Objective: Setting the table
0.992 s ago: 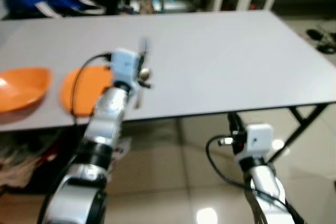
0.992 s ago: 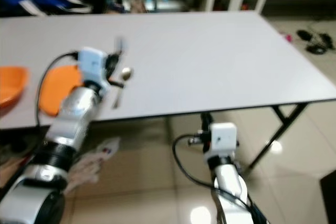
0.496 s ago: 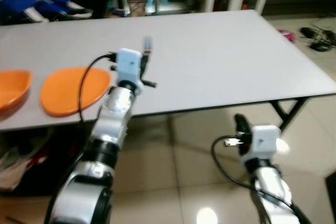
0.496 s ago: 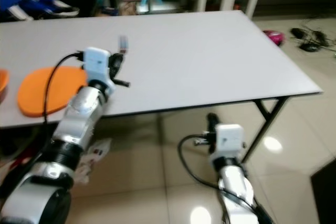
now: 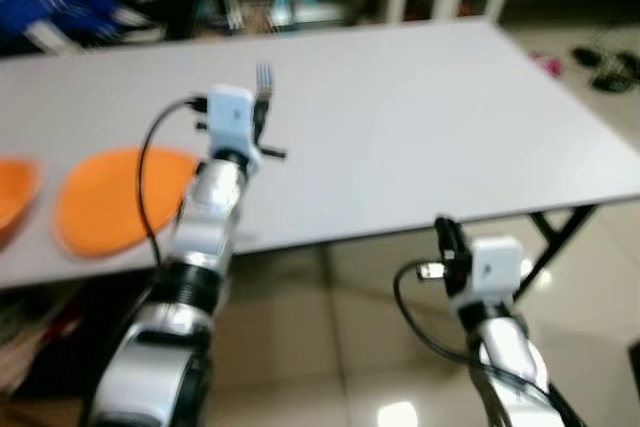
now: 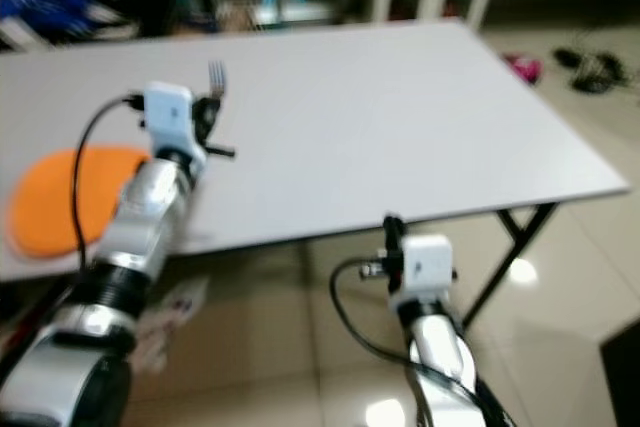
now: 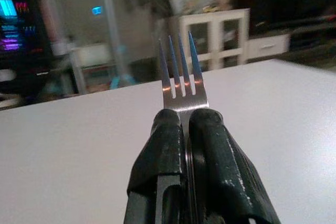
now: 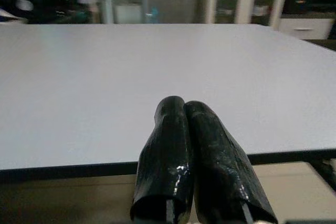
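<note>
— Holding the fork (image 7: 182, 80) level like that, prongs forward — why?

— My guess is that it is simply carried clear of the worktop (image 5: 420, 117) until the spot is reached. The left hand (image 7: 191, 129) has its two fingers pressed together on the handle, just behind the prongs, and it hovers above the worktop, just right of the orange plate (image 5: 120, 199). A fork set beside that plate would suit laying a place.

— And the other hand?

— The right hand (image 8: 186, 114) hangs at the worktop's near edge, fingers closed tight with nothing between them, idle by the look of it.

— What does the wrist camera add?

— From the head the fork is a small blurred shape above the white camera box. The left wrist camera shows four prongs and the grip plainly. What it misses is the plate and the orange bowl (image 5: 12, 191) at the far left, which the head view gives.
</note>
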Controlling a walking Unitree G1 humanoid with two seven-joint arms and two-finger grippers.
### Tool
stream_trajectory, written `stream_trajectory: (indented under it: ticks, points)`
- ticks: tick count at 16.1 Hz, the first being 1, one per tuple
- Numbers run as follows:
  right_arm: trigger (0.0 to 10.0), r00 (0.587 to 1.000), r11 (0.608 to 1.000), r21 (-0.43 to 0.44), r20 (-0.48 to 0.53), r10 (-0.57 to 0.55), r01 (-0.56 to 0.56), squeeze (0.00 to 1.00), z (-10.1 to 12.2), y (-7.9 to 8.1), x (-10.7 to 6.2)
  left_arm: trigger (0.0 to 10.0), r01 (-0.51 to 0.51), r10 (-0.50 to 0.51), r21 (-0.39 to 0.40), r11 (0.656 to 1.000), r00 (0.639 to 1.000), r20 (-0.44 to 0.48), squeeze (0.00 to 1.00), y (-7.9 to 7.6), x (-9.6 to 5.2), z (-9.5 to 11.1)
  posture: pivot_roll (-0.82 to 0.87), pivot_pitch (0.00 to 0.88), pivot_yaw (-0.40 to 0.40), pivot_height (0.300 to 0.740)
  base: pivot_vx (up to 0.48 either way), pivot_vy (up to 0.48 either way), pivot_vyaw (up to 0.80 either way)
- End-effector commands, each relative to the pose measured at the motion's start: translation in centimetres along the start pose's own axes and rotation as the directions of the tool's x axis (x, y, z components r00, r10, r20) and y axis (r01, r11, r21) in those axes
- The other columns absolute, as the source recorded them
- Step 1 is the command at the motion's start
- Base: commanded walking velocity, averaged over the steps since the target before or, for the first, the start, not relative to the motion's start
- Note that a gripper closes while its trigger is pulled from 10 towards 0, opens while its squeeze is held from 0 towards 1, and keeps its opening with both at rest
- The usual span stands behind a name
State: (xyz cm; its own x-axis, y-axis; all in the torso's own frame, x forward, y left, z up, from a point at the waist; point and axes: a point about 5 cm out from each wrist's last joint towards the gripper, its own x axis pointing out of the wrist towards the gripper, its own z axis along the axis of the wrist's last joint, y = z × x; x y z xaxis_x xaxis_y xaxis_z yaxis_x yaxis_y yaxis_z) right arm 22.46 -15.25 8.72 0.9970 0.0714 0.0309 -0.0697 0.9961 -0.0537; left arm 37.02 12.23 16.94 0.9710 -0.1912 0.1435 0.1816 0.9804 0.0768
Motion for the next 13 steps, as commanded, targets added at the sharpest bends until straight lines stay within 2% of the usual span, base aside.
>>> stream_trajectory:
  ticks: [1,4,7,9,10,13]
  points:
    - [10.0,1.000,1.000,-0.013,-0.001,-0.012,0.012,0.00,0.1,-0.4,0.0,0.0,0.025,-0.025,0.016,1.000,1.000,-0.005,0.00,-0.9,0.1,0.1,-0.05,0.000,0.044,0.740,0.000,0.000,0.00]
    - [10.0,1.000,1.000,-0.014,-0.004,-0.012,0.012,0.00,0.1,-0.3,-0.1,0.0,0.019,-0.018,0.037,0.999,1.000,-0.017,0.00,-0.9,0.4,0.1,-0.06,0.000,0.047,0.740,0.000,0.000,0.00]
    - [10.0,1.000,1.000,-0.017,-0.008,-0.016,0.016,0.00,0.0,-0.5,-0.2,0.0,-0.025,0.027,0.027,0.999,0.997,-0.072,0.00,-0.1,1.5,-0.1,-0.06,0.000,0.049,0.740,0.000,0.000,0.00]
    - [10.0,1.000,1.000,-0.016,-0.010,-0.017,0.017,0.00,0.0,-0.5,-0.3,0.0,-0.058,0.062,0.030,0.998,0.987,-0.150,0.00,0.6,2.0,-0.9,-0.07,0.000,0.048,0.740,0.000,0.000,0.00]
    - [10.0,1.000,1.000,-0.016,-0.012,-0.017,0.017,0.00,-0.1,-0.5,-0.4,0.0,-0.079,0.084,0.030,0.996,0.972,-0.220,0.00,1.0,2.1,-1.8,-0.07,0.000,0.047,0.740,0.000,0.000,0.00]
    - [10.0,1.000,1.000,-0.016,-0.018,-0.021,0.021,0.00,0.0,-0.4,-1.0,0.0,-0.060,0.075,0.061,0.996,0.957,-0.279,0.00,0.8,2.0,-2.8,-0.09,0.000,0.053,0.740,0.000,0.000,0.00]
